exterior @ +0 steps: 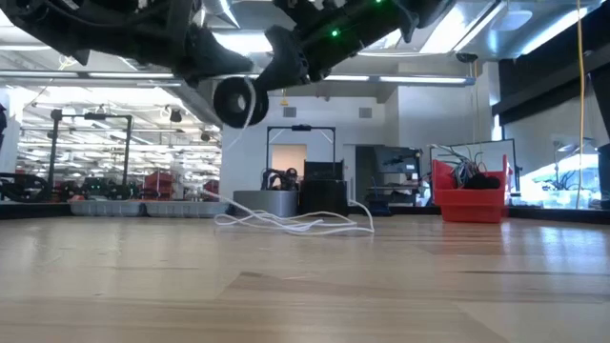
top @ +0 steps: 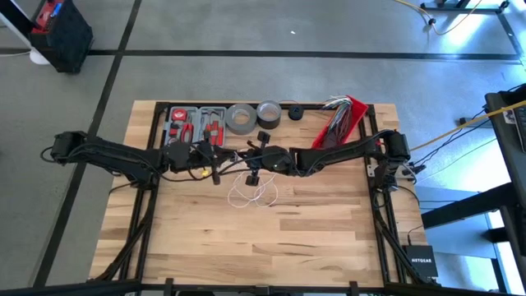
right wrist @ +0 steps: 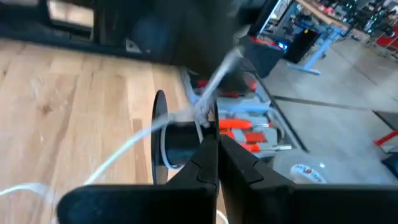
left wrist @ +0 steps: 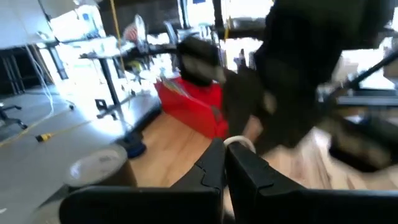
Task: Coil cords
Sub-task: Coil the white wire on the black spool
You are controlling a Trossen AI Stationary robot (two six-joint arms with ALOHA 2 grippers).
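The cords are one thin white cord. Part of it lies in loose loops (top: pixel 251 191) on the table, seen in the low view as cord loops (exterior: pixel 295 223). Part is wound on a small black spool (exterior: pixel 236 100) that hangs in the air between the two arms. My left gripper (left wrist: pixel 225 149) comes level from the table's left, shut, with a white curve of cord at its tips. My right gripper (right wrist: pixel 211 134) comes from the right, shut on a strand just in front of the spool (right wrist: pixel 173 146). My left gripper meets a short white arc of cord (left wrist: pixel 239 142) at its shut fingertips, level, from the table's left. The fingers hide the place of contact, so I cannot tell whether they hold the cord itself or the spool that carries it. My right gripper pinches a single strand of the cord (right wrist: pixel 204 118) between its two fingertips, slanting slightly down from the table's right. From the fingers one stretch (right wrist: pixel 227 62) runs up and away, and another (right wrist: pixel 124 148) runs off above the table top. The strand is clear of the table.
Along the far edge stand an open tool case (top: pixel 196 125), two grey tape rolls (top: pixel 241 117) (top: pixel 269 111), a small black roll (top: pixel 294 112) and a red bin (top: pixel 345 115) with wires. The near half of the wooden table (top: pixel 271 247) is bare wood.
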